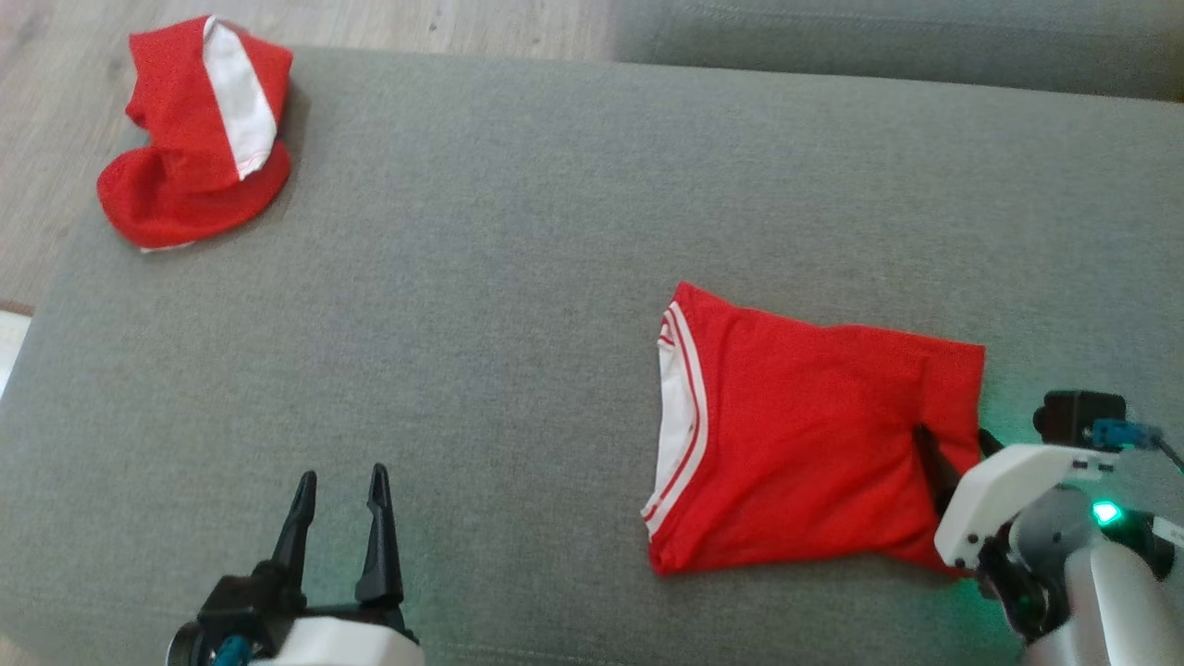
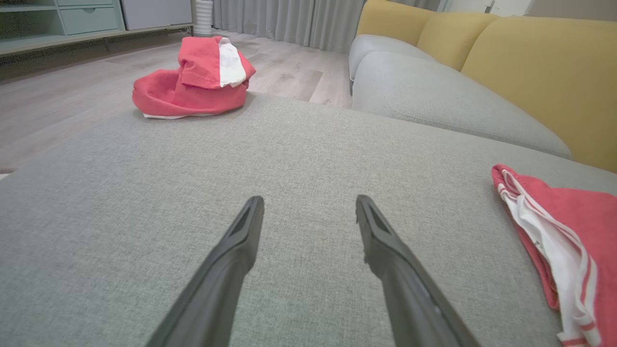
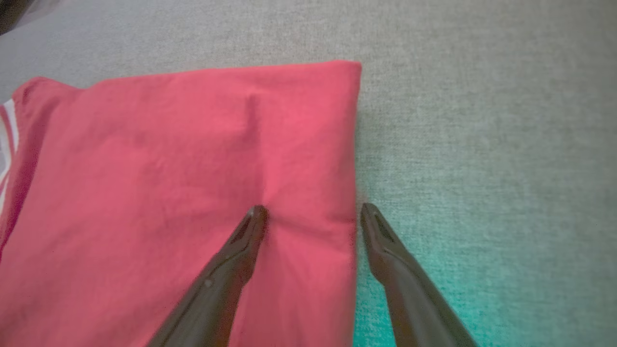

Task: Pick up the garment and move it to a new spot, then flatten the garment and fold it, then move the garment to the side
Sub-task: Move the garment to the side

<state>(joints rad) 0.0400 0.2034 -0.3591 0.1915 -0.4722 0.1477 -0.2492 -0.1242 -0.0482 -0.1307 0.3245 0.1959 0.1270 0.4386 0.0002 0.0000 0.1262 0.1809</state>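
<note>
Grey sofa cushion held the folded red garment toward its right, the right end effector spread astride its edge and the left end effector spread over bare fabric, so the move aside looked in hand, calling for a pinch through all layers.

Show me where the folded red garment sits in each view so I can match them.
Head view: folded red garment, right of centre, lower half.
Left wrist view: folded red garment, at the right edge, lower half.
Right wrist view: folded red garment, across the left and centre.
Shared landmark: its white-striped hem.
</note>
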